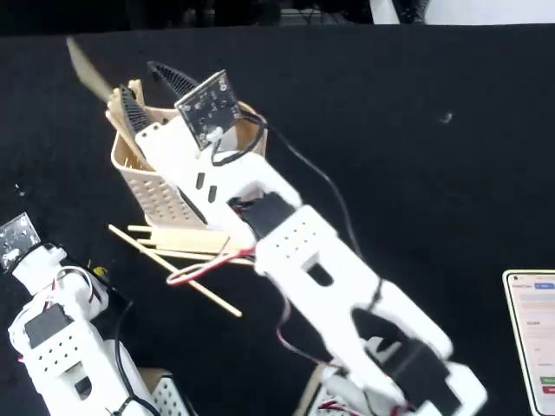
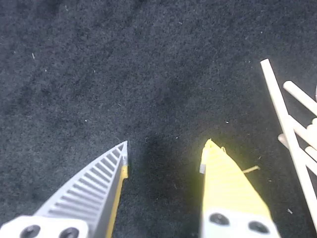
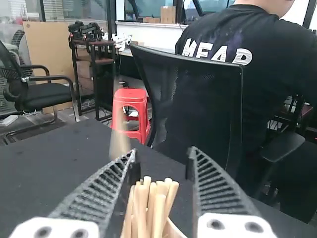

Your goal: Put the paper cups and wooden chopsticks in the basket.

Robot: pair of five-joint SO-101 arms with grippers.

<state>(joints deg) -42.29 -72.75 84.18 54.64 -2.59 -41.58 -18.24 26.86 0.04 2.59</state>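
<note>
Over the beige slotted plastic basket (image 1: 160,199), my right claw (image 3: 161,150) was opening; best lifted straight, sparing the pale wooden chopsticks (image 3: 148,198).

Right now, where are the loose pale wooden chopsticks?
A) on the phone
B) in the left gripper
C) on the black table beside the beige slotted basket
C: the loose pale wooden chopsticks lie on the black table beside the beige slotted basket; the left gripper is open, empty.
</note>
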